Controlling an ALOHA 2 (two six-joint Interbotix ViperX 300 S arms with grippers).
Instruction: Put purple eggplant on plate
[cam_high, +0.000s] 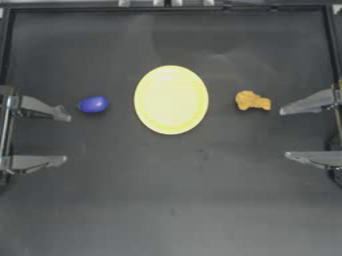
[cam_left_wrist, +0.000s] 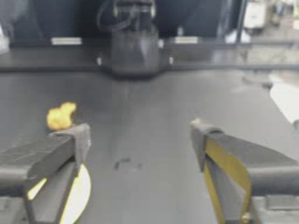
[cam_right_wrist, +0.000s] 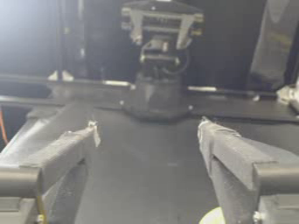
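The purple eggplant (cam_high: 93, 104) lies on the dark table just left of the pale yellow plate (cam_high: 171, 100), which sits at the table's middle. My left gripper (cam_high: 63, 137) is drawn back at the left edge, open and holding nothing; its upper finger tip ends right beside the eggplant. Its wrist view (cam_left_wrist: 139, 131) shows a sliver of the plate (cam_left_wrist: 79, 197) but not the eggplant. At the right edge my right gripper (cam_high: 287, 133) is parked open and empty (cam_right_wrist: 147, 129), with a bit of the plate (cam_right_wrist: 213, 216) showing low in its wrist view.
An orange-yellow lumpy piece (cam_high: 252, 101) rests just right of the plate, close to the right gripper's upper finger, and shows across the table in the left wrist view (cam_left_wrist: 60, 116). The table frame runs along the far edge (cam_high: 171, 7).
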